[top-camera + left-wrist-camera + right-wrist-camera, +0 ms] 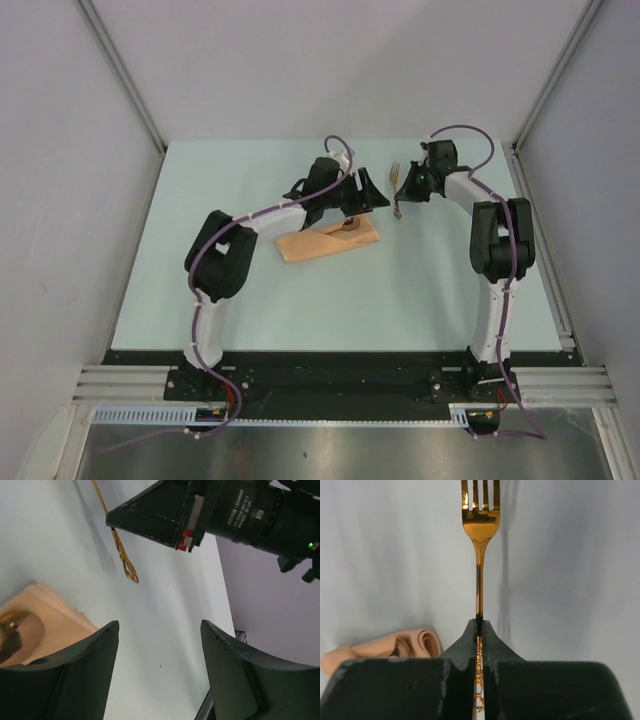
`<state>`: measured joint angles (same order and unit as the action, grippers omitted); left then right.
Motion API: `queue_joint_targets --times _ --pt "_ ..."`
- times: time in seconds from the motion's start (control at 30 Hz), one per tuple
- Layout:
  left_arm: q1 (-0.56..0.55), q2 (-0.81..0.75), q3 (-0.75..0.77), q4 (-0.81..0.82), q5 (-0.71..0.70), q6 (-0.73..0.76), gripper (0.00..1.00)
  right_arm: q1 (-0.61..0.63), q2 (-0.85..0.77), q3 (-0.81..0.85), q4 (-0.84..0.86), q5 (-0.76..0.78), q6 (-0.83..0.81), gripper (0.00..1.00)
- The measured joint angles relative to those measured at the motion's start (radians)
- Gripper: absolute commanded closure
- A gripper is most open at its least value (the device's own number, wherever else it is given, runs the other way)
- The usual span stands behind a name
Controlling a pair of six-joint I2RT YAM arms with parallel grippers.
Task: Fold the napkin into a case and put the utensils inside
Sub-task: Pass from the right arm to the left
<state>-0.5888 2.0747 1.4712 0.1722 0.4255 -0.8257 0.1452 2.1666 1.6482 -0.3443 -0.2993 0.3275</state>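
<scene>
Starting at the left, the napkin [328, 243] lies folded into a long flat packet on the worktop [300, 310], so the folding looks done. A spoon [12, 630] shows its gold bowl on the cloth's right end; I can't tell whether the handle is tucked inside. The left end effector [368, 200] hangs just above that end, jaws spread wide and empty. Further right, the fork [480, 530] is pinched by its patterned handle in the right end effector [479, 625], whose jaws are clamped tight, tines pointing away, just beside the napkin's right end. By my read, one utensil is delivered, and the fork is left to slide in.
</scene>
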Motion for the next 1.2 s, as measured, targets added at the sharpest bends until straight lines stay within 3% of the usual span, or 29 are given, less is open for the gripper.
queue_joint_targets --times 0.27,0.57,0.67,0.7,0.77,0.8,0.83,0.97,1.07,1.2 --pt "-0.023 0.162 0.224 -0.087 0.019 0.007 0.34 -0.006 -0.108 -0.200 0.178 -0.117 0.265 1.00" --pt "-0.026 0.171 0.212 -0.188 0.022 0.049 0.39 -0.001 -0.207 -0.344 0.352 -0.192 0.475 1.00" --pt "-0.026 0.162 0.192 -0.208 0.026 0.062 0.53 0.001 -0.238 -0.376 0.407 -0.209 0.510 1.00" --pt "-0.026 0.162 0.191 -0.212 0.033 0.066 0.67 0.003 -0.251 -0.391 0.421 -0.212 0.518 1.00" --pt "-0.026 0.158 0.183 -0.208 0.057 0.058 0.82 0.007 -0.266 -0.409 0.435 -0.216 0.532 1.00" --pt "-0.026 0.151 0.170 -0.200 0.069 0.061 0.99 0.012 -0.272 -0.418 0.446 -0.222 0.539 1.00" --pt "-0.026 0.141 0.154 -0.193 0.084 0.063 1.00 0.018 -0.277 -0.426 0.451 -0.228 0.544 0.99" --pt "-0.014 0.082 0.077 -0.181 0.126 0.067 1.00 0.033 -0.304 -0.443 0.452 -0.258 0.507 0.58" --pt "0.011 0.000 -0.026 -0.168 0.201 0.065 1.00 0.028 -0.331 -0.436 0.442 -0.316 0.381 0.39" --pt "0.072 -0.134 -0.183 -0.149 0.330 0.068 1.00 -0.023 -0.367 -0.419 0.430 -0.409 0.204 0.33"
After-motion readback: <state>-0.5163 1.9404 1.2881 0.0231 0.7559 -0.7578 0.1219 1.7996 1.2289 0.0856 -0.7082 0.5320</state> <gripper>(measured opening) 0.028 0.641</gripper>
